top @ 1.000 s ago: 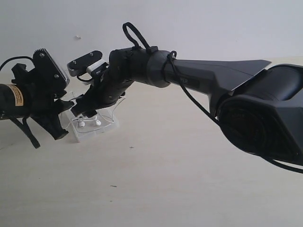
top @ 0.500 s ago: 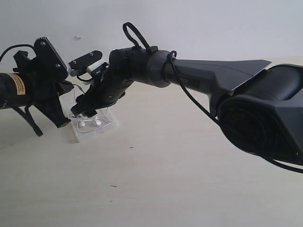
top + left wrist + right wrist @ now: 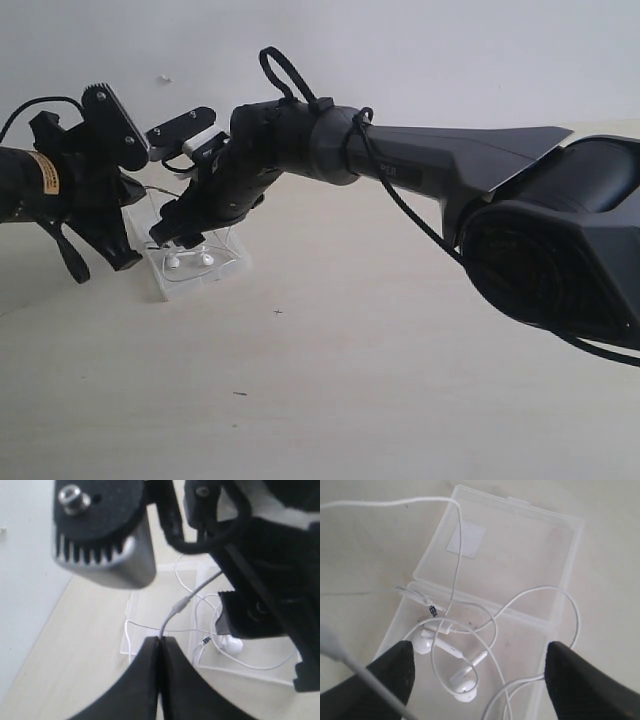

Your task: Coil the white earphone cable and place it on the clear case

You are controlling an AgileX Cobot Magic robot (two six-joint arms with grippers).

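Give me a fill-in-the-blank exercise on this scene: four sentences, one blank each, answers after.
1. The left gripper has its jaws ___ on the white earphone cable.
2. The right gripper is above the clear case with its jaws ___.
3. The two earbuds lie ___ the case.
4. The label on the case is coloured ___.
Missing words: shut; open; inside; white.

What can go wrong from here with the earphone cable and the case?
1. The left pincer is shut on the thin white earphone cable; pulling away may drag the earbuds out of the clear hinged plastic case.
2. One loop hangs past the case's rim and may slide off.
3. The open right pincer may snag strands.
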